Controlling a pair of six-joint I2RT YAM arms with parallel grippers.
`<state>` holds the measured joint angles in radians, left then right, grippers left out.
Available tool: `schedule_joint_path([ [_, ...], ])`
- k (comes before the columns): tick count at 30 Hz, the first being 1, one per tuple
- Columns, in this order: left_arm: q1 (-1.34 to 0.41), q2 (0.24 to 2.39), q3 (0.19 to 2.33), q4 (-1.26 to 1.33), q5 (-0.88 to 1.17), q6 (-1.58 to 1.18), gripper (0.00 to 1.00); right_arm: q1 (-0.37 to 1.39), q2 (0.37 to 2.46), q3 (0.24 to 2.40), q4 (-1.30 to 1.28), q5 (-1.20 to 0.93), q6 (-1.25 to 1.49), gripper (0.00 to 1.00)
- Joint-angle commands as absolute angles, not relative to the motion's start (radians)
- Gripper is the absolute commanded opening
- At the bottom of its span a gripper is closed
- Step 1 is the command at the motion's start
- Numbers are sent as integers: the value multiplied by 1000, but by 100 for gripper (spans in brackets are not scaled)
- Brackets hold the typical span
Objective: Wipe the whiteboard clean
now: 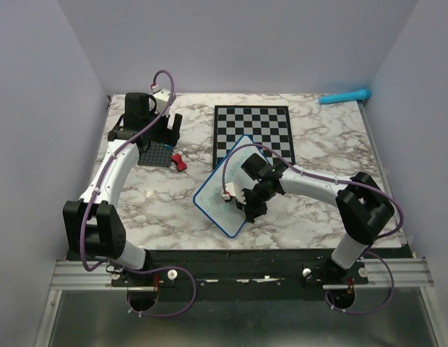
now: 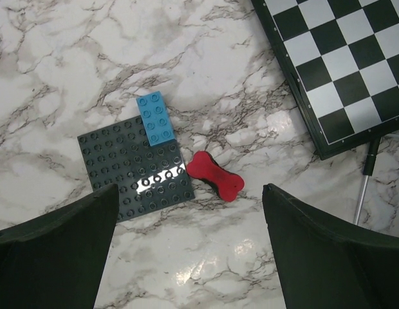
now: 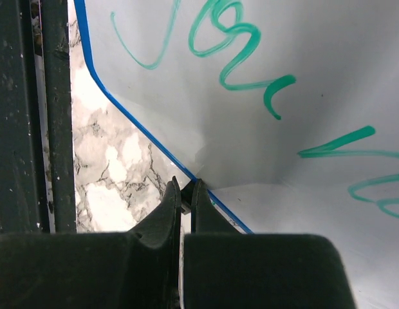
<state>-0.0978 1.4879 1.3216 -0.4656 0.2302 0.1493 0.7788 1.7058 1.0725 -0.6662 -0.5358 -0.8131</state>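
As it lies skewed, whiteboard points far-right

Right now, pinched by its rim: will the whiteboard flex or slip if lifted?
Probably stiff: the whiteboard looks flat, no sag, with the right gripper shut on its thin rim. Likely light, being thin. That narrow edge pinch on a smooth board may let it pivot or slip.

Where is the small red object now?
In the top view, the red object lies left of the chessboard, beside the dark studded plate, under the open left gripper.
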Motion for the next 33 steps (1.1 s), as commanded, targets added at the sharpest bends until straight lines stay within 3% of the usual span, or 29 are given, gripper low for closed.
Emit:
schedule_joint_path([
  [1,-74,1439,1281,-520,270,179,99,785,1703,1062,-650,-511,-879,1],
  [4,-72,1427,1249,-529,264,169,99,785,1690,1051,-666,-523,-841,1],
  [8,-71,1411,1198,-523,250,140,99,787,1654,1031,-692,-543,-812,9],
  [14,-69,1401,1180,-517,239,114,99,805,1592,1000,-680,-610,-795,5],
  [17,-69,1410,1183,-528,235,112,99,805,1615,999,-666,-560,-775,24],
  [18,-69,1413,1186,-541,229,107,99,805,1618,997,-658,-543,-770,41],
  [20,-69,1420,1190,-555,215,83,99,805,1597,982,-644,-508,-744,63],
  [22,-69,1416,1168,-548,209,66,99,805,1544,970,-627,-497,-717,100],
  [26,-69,1426,1140,-519,187,3,99,804,1459,989,-637,-459,-677,100],
  [33,-117,1555,1173,-494,66,-195,87,772,1295,986,-663,-449,-617,100],
])
